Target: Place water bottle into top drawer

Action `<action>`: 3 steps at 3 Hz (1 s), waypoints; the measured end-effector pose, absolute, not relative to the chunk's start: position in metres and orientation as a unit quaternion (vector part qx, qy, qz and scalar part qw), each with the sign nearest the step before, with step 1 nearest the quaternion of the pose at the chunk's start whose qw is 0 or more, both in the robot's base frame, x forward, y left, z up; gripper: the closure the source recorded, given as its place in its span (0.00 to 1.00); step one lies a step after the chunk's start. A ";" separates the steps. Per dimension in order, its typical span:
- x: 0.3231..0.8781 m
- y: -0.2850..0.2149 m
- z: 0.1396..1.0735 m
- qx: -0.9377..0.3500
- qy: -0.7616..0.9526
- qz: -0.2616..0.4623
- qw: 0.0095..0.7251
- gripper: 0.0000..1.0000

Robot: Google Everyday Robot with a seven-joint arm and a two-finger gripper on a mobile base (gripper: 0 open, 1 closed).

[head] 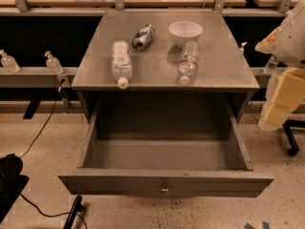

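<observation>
The water bottle (188, 62), small, clear and ribbed with a white cap and a red-marked label band, lies on its side on the cabinet top (224, 66), right of centre, cap toward me. The top drawer (164, 181) is pulled wide open below it, with nothing visible inside and its small knob at the front centre. My gripper (269, 44) is at the far right edge, on the pale arm, held above and to the right of the cabinet and apart from the bottle.
A larger clear bottle with a big white label (121, 61) lies left of centre. A blue-and-silver can (143, 36) and a white bowl (185, 32) sit behind. Small pump bottles (52, 62) stand on a left shelf. Cables run on the floor (43, 128).
</observation>
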State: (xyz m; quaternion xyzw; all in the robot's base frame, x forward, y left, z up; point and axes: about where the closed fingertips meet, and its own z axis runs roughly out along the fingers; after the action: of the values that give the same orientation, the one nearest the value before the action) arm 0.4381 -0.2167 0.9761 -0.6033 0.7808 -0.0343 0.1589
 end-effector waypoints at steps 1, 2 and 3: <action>0.438 -0.217 0.976 -0.603 0.781 -0.034 0.159 0.00; 0.465 -0.209 0.981 -0.599 0.779 -0.022 0.183 0.00; 0.516 -0.191 0.990 -0.581 0.784 -0.001 0.221 0.00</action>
State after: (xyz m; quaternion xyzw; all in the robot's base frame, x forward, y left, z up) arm 0.5161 -0.1913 0.9897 -0.5807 0.7835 -0.0009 0.2211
